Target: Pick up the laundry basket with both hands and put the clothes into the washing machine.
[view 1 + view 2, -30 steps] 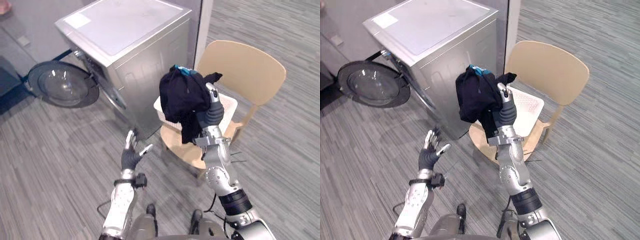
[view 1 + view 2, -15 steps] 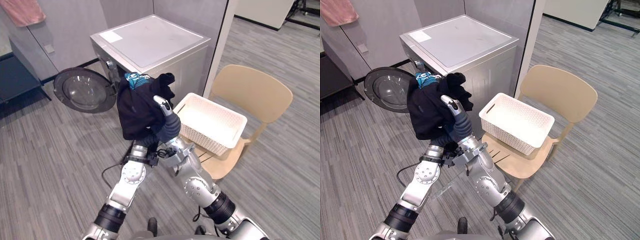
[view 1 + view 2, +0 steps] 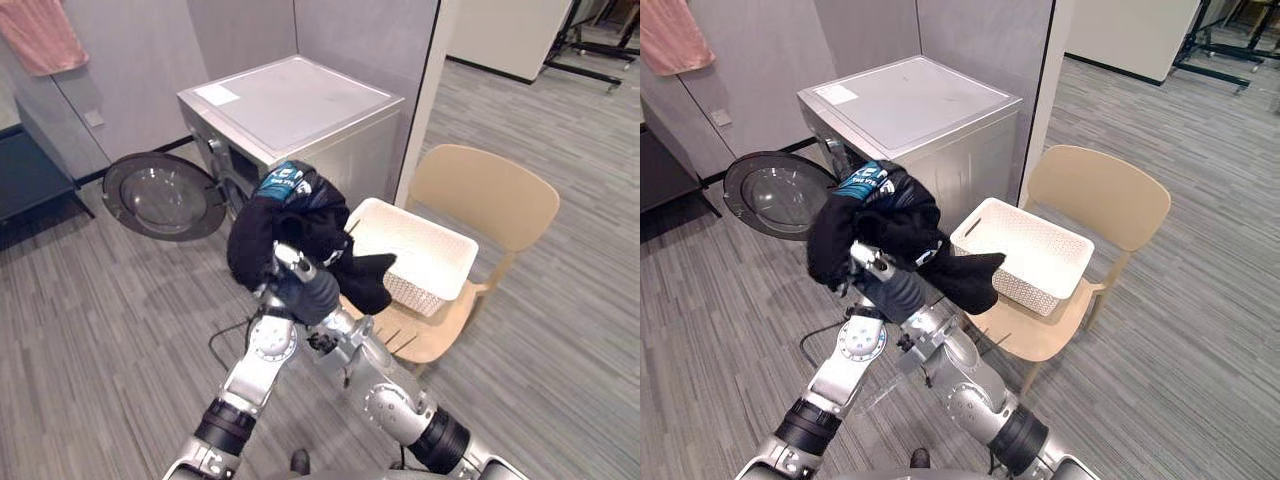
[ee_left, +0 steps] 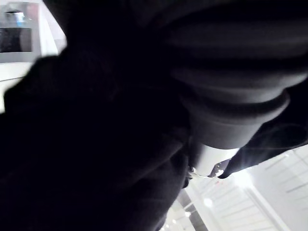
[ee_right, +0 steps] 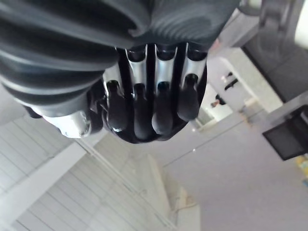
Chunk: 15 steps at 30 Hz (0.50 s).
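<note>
Right hand [image 3: 306, 293] is raised in front of the robot, fingers [image 5: 161, 96] curled tight. It's gripping the black clothes [image 3: 290, 215], which are bunched in a lump on top of and behind it. Teal patch on the upper side of the bundle. One dark flap hangs off to the right and overlaps the near corner of the white laundry basket [image 3: 425, 250] in the head views; can't tell if they touch.

Left hand [image 4: 240, 96] is up under the same bundle, right against the right hand. Its own wrist view is mostly dark cloth, so I can't tell its grip state.

Clothes are held in the air, not in the drum. They sit just in front of the washing machine [image 3: 300, 105], between its round door [image 3: 165, 195] and the basket. Door is swung wide open to the left. Basket sits on the seat of the beige chair [image 3: 490, 195], just right of the machine. Pink cloth [image 3: 40, 35] hangs on the wall at far upper left, well apart from the rest.
</note>
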### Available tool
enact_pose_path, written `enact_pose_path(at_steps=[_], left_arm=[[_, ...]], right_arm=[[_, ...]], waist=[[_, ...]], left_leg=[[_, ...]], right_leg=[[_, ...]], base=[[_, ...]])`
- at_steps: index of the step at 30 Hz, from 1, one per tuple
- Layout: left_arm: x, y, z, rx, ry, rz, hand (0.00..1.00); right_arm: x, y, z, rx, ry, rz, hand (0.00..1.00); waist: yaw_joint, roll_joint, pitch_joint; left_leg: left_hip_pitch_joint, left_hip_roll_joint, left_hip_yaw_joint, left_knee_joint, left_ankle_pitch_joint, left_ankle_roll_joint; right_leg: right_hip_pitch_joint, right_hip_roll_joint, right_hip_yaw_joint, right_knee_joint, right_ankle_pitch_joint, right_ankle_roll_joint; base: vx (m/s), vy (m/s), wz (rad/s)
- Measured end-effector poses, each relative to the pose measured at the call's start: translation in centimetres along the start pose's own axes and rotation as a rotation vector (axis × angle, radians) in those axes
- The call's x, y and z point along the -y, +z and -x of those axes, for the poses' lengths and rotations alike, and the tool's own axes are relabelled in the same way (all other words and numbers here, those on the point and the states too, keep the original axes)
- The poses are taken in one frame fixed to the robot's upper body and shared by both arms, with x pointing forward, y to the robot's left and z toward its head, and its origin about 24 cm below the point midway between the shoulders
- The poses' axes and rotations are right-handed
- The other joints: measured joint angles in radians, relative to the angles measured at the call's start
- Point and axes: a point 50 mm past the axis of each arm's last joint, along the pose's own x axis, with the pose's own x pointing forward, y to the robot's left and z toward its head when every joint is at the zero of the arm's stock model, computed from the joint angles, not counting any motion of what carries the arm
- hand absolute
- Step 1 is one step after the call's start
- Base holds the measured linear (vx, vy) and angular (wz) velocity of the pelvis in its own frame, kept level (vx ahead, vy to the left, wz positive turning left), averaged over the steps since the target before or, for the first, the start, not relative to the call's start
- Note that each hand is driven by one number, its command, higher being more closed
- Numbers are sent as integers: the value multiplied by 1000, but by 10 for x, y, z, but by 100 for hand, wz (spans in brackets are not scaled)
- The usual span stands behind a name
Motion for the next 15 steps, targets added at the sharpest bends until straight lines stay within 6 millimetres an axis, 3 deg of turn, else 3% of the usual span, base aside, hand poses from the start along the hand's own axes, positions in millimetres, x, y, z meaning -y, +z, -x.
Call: enact_pose_path(at_steps=[2, 7, 9, 11, 13, 15], left_arm=[[0, -8, 10, -53, 16, 32, 100], [-10, -33, 31, -192, 62, 51, 100], [-24, -40, 41, -232, 120, 51, 100], [-44, -58, 61, -325, 188, 27, 100], [-53, -76, 82, -432, 212, 10, 100], [-59, -92, 100, -529, 202, -15, 100]], right_arm=[[2, -3, 6, -18, -20, 46, 0], [30, 5, 32, -32, -188, 271, 0], [58, 22, 54, -4, -375, 373, 0], [94, 47, 95, -23, -612, 540, 0], [105, 52, 124, -116, -697, 674, 0], [109, 41, 140, -224, -721, 739, 0]], waist=[[0, 0, 0], [0, -1, 1], [2, -2, 1], [2, -3, 1], [2, -4, 2], [1, -7, 2]], left_leg=[[0, 2, 1, 0, 0, 0], [-1, 2, 1, -5, 0, 0], [-2, 1, 0, -5, 0, 0], [-8, 1, -5, -5, -1, 0], [-21, 5, -10, -5, -2, -1], [-28, 3, -10, -5, -2, -2]], right_leg=[[0, 2, 2, -3, 1, -1], [1, 3, 2, -4, 1, -2], [1, 1, 2, -4, 1, -1], [-2, -1, 1, -7, 0, 0], [-5, 2, 1, -14, 0, 0], [-14, 8, 0, -16, 1, -2]], base=[[0, 0, 0], [0, 0, 0], [0, 5, 2], [1, 6, 5], [-2, -2, 4], [45, -14, 1]])
